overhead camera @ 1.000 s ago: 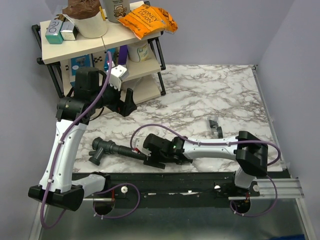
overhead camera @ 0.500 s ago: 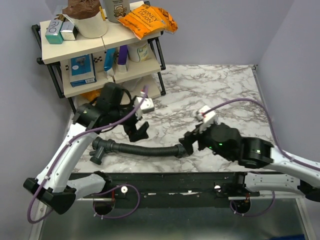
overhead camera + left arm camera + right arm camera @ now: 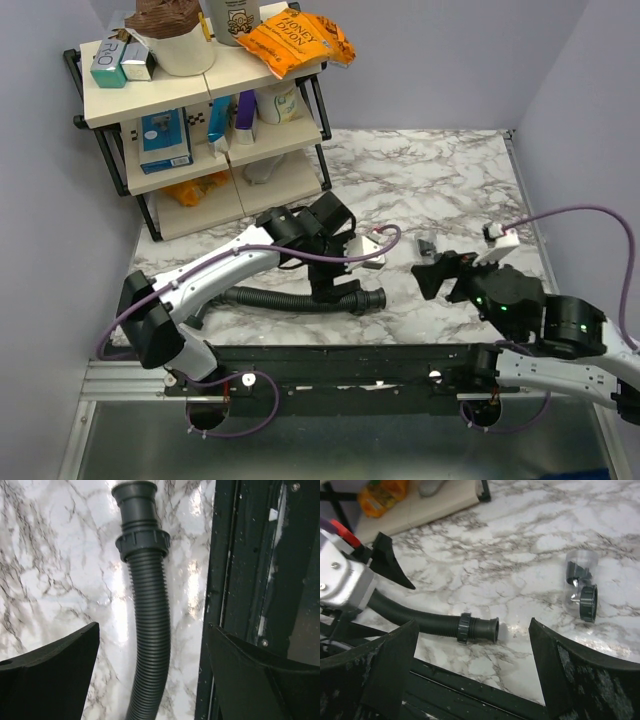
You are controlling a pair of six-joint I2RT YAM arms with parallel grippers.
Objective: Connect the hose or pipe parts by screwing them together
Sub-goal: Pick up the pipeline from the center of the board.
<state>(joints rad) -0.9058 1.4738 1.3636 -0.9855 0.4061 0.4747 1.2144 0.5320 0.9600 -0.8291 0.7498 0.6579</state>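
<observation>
Between L fingers (image 3: pixel 50 677): hose (image 3: pixel 150 645) (untouched); fingers spread wide.

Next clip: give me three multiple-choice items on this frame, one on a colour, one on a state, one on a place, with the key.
1. The snack bag atop the shelf is: A blue; B orange; C green.
2. Over the hose, the left claw is: A shut on it; B out of view; C open, not touching it.
3. The hose lies: A on the marble table; B on the shelf; C in the left claw.
Key: B, the pack is orange; C, jaws stand wide either side; A, it rests flat on marble.
</observation>
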